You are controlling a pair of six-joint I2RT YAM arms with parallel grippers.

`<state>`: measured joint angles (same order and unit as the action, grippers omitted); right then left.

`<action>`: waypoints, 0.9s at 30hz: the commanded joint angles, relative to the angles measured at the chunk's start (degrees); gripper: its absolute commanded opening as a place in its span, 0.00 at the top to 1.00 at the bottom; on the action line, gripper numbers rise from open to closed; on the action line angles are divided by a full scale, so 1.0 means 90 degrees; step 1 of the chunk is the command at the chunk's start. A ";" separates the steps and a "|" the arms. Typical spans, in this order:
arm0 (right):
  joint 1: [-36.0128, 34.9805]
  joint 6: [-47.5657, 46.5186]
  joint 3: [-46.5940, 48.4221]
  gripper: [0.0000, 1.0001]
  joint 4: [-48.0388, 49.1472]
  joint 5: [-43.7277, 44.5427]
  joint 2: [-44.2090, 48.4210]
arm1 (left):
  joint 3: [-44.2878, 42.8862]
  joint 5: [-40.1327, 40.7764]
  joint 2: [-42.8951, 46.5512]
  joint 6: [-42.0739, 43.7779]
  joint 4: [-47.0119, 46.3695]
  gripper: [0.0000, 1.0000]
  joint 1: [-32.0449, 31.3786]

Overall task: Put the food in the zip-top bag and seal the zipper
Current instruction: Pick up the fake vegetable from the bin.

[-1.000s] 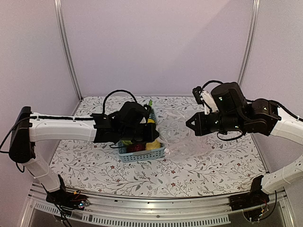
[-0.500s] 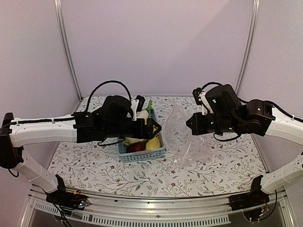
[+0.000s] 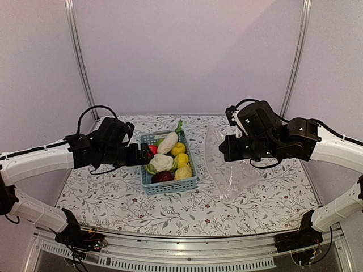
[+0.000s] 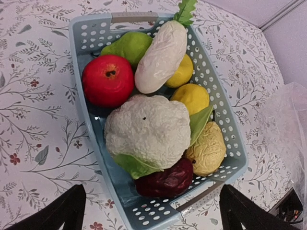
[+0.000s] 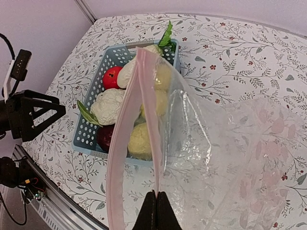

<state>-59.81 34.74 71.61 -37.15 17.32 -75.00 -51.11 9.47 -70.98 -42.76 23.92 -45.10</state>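
Uncovered as the left arm (image 3: 45,160) drew back, toy fruits and vegetables (image 4: 148,129) lie heaped in the light-blue perforated basket (image 4: 79,40), none bagged. The right gripper (image 5: 154,201) pinches the crinkly clear zip-top bag (image 3: 227,170) by its pinkish zip strip (image 5: 123,143) (mouth seemingly agape); the left gripper (image 3: 142,154), spread and empty, must next grasp one.

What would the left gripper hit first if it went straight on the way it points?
Probably the near wall of the blue basket, or the dark purple piece and cauliflower just inside; the open left gripper points at them, but its height is unclear.
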 commanded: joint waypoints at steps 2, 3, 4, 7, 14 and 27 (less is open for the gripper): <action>0.0028 0.0027 0.0168 1.00 0.0025 -0.0010 -0.0127 | -0.0708 -0.0181 -0.0645 0.0532 0.0661 0.02 0.0336; 0.0021 0.0034 0.0175 1.00 0.0026 -0.0018 -0.0140 | -0.0808 -0.0163 -0.0785 0.0591 0.0717 0.01 0.0372; 0.0021 0.0041 0.0182 1.00 0.0020 -0.0029 -0.0150 | -0.0889 -0.0187 -0.0928 0.0679 0.0720 0.01 0.0390; 0.0024 0.0064 0.0186 1.00 0.0029 -0.0021 -0.0143 | -0.1065 -0.0307 -0.1300 0.0808 0.0633 0.01 0.0402; 0.0020 0.0061 0.0246 1.00 0.0046 -0.0106 -0.0172 | -0.1538 -0.0340 -0.2111 0.0976 0.0633 0.15 0.0392; 0.0020 -0.0009 0.0338 1.00 0.0155 -0.0361 -0.0394 | -0.2032 -0.0387 -0.3091 0.1021 0.0766 0.30 0.0303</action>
<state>-59.81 34.98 72.82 -36.73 15.38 -77.43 -67.66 6.17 -96.55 -34.33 28.86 -42.19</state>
